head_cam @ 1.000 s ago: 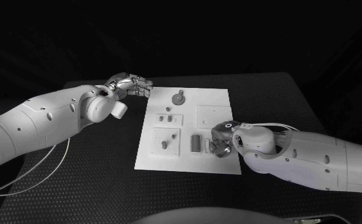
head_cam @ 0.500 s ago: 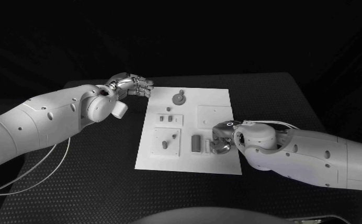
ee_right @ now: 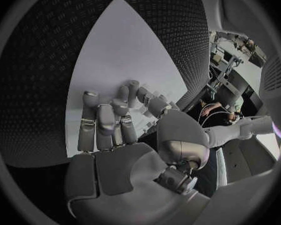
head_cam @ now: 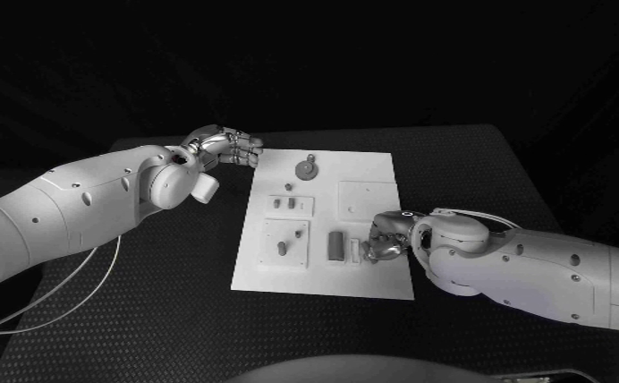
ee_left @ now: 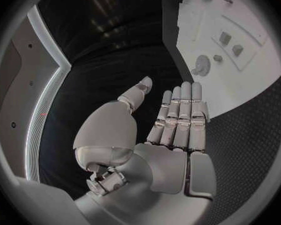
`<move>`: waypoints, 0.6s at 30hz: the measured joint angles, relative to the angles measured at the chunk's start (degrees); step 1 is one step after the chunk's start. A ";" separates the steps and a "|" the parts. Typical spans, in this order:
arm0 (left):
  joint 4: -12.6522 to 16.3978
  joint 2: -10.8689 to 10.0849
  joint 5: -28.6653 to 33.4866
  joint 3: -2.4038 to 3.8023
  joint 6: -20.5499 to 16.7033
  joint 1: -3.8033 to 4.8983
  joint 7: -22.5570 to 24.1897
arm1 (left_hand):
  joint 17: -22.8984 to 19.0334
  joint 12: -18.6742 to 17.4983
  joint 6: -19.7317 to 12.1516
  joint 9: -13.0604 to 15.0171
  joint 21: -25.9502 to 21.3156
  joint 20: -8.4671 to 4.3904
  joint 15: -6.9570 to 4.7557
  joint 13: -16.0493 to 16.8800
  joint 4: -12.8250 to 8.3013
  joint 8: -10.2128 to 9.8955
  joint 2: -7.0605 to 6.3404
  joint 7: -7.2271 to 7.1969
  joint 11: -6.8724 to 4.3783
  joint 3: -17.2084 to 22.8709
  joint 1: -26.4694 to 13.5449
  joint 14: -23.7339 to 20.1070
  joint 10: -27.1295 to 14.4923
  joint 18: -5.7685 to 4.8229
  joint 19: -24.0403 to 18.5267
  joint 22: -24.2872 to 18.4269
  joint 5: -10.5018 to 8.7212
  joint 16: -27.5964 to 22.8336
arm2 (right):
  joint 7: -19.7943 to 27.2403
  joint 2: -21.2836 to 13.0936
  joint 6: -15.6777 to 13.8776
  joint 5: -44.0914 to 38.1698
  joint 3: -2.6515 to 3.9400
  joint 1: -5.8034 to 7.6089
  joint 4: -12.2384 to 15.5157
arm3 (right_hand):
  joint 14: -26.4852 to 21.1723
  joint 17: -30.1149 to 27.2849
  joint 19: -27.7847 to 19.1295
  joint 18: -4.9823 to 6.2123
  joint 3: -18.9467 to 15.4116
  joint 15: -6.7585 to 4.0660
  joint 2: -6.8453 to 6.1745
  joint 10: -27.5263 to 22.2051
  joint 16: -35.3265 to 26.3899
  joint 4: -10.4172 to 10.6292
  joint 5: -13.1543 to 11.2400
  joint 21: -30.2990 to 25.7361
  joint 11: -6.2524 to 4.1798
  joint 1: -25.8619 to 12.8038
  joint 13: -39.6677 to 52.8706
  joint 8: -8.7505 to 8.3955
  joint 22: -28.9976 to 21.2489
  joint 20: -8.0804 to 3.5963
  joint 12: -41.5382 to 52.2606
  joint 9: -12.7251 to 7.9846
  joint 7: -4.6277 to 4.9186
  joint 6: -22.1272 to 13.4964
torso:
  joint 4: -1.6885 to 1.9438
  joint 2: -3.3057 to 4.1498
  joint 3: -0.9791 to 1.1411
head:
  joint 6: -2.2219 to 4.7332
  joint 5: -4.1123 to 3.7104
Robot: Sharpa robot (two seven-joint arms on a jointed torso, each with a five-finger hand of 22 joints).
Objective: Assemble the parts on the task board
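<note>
We see the task board (head_cam: 374, 280) lying flat on the black table (head_cam: 490, 168), between the two hands. The left hand (head_cam: 226, 146) hovers just beside the board's far left corner; its fingers (ee_left: 181, 112) are straight, side by side and hold nothing, the thumb set apart. The right hand (head_cam: 385, 242) is down on the board's near right area, fingers (ee_right: 103, 120) bent toward the white surface. We cannot tell whether it grips a part.

Just beside the right hand's fingertips, a small light piece lies on the board, with a grey cylinder on its side just past it. Farther from that hand, toward the left hand, we note a raised square panel (head_cam: 285, 242) carrying small grey parts, a smaller panel (head_cam: 291, 203) with two small pieces, and a plain square panel (head_cam: 367, 199). A round grey disc (head_cam: 304, 168) sits on the board nearest the left hand.
</note>
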 measured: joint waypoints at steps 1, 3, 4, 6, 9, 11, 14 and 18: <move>0.00 0.00 0.00 0.00 0.00 0.00 -0.01 | 0.00 0.00 0.00 0.00 0.00 0.00 0.00 0.00 0.00 0.00 0.00 0.00 0.00 0.00 0.00 0.00 0.00 -0.01 0.00 0.00 0.00 0.00 | 0.00 -0.12 -0.61 1.08 -0.03 -0.04 -0.01 | 0.00 0.02 0.00 0.01 0.00 0.00 0.00 0.00 0.00 0.00 0.00 0.00 0.00 0.00 0.00 0.11 0.00 0.00 0.00 -0.08 0.07 -0.05 | 0.00 0.00 0.01 | 0.00 0.00; 0.00 0.00 0.00 0.00 0.00 0.00 -0.02 | 0.00 0.00 0.00 0.00 0.00 0.00 0.00 0.00 0.00 0.00 0.00 0.00 0.00 0.00 0.00 0.00 0.00 -0.01 0.00 0.00 0.00 0.00 | 0.00 -0.36 -1.87 3.78 -0.09 -0.10 -0.06 | 0.00 0.02 0.00 0.00 0.00 0.00 0.00 -0.01 0.00 0.00 0.00 0.00 0.01 0.01 0.00 0.21 0.00 0.00 0.00 -1.00 0.08 -0.05 | -0.01 0.00 0.00 | 0.00 -0.02; 0.00 0.01 0.00 -0.01 0.00 0.00 -0.02 | 0.00 0.00 0.00 0.00 0.00 0.00 0.00 0.00 0.00 0.00 0.00 0.00 0.00 0.00 0.00 0.00 0.00 -0.01 0.00 0.00 0.00 0.00 | 0.00 -0.45 -2.39 5.03 -0.11 -0.11 -0.09 | 0.00 0.01 0.00 0.00 0.00 0.00 0.01 -0.01 0.00 0.00 0.00 0.00 0.01 0.01 0.00 0.21 0.00 0.00 0.00 -1.81 0.08 -0.06 | 0.00 0.00 0.00 | 0.01 -0.03; 0.00 0.02 0.00 -0.01 0.00 0.00 -0.03 | 0.00 0.00 0.00 -0.06 0.00 0.00 0.00 0.00 0.00 0.00 0.00 0.00 0.00 0.00 0.00 0.00 0.00 -0.01 0.00 0.00 0.00 0.00 | 0.00 -0.62 -3.24 7.26 -0.14 -0.13 -0.12 | 0.00 -0.02 0.01 -0.01 -0.01 0.00 0.02 -0.08 0.00 0.00 0.00 0.00 0.08 0.02 0.00 0.21 0.00 0.01 0.00 -2.49 0.08 -0.07 | 0.00 0.00 0.00 | 0.01 0.00; -0.03 0.02 0.00 -0.01 0.00 0.00 -0.04 | 0.02 0.00 0.00 -0.06 0.00 0.00 0.00 0.00 0.00 0.00 0.00 0.00 0.00 0.00 0.00 0.00 0.00 -0.01 0.00 -0.01 0.00 0.00 | -0.01 -0.91 -4.39 10.41 -0.17 -0.17 -0.09 | 0.00 -0.02 0.01 -0.03 -0.07 0.00 0.55 0.02 0.00 -0.06 -0.01 0.00 -0.03 0.55 0.00 0.21 0.00 0.01 0.00 -4.12 0.17 -0.17 | 0.02 0.00 0.02 | 0.01 0.09; -0.04 0.00 0.00 -0.01 0.00 0.00 -0.05 | 0.05 0.00 0.00 -0.06 0.00 0.00 0.00 0.00 0.00 0.20 0.00 0.00 0.00 0.00 0.00 0.00 0.00 -0.01 0.00 -0.01 0.00 0.00 | -0.02 -1.08 -5.16 12.40 -0.20 -0.20 -0.05 | 0.00 -0.02 0.01 -0.03 -0.07 0.01 0.55 0.13 0.00 -0.06 -0.01 0.16 -0.13 0.55 0.00 0.21 0.00 0.01 0.00 -5.19 0.20 -0.20 | 0.03 0.00 0.02 | 0.01 0.12; -0.04 -0.01 0.00 -0.02 0.00 0.00 -0.06 | 0.05 0.00 0.00 -0.06 0.00 0.00 0.00 0.01 0.00 0.22 0.00 0.00 0.00 0.00 0.00 0.00 0.00 -0.02 0.00 -0.01 0.00 0.00 | -0.03 -1.20 -5.94 15.46 -0.28 -0.28 0.17 | 0.10 -0.02 0.01 -0.06 -0.08 -0.08 0.55 0.13 0.00 -0.07 -0.01 0.27 -0.13 0.56 0.00 0.22 0.00 0.01 0.00 -6.58 0.21 -0.21 | 0.02 0.00 0.02 | -0.01 0.16; -0.04 0.00 0.00 -0.02 0.02 0.00 -0.07 | 0.09 0.00 0.00 -0.06 0.00 0.00 0.00 -0.03 0.00 0.22 0.00 0.00 0.00 0.00 0.00 0.00 0.00 -0.02 0.00 -0.01 0.00 0.00 | -0.03 -0.98 -6.18 19.34 -0.34 -0.29 0.66 | 0.19 0.06 0.02 -0.09 -0.08 -0.16 0.69 0.14 0.00 -0.07 -0.01 0.34 -0.13 0.71 0.01 0.22 0.00 0.01 0.00 -13.04 0.21 -0.21 | 0.00 0.00 0.02 | -0.02 0.20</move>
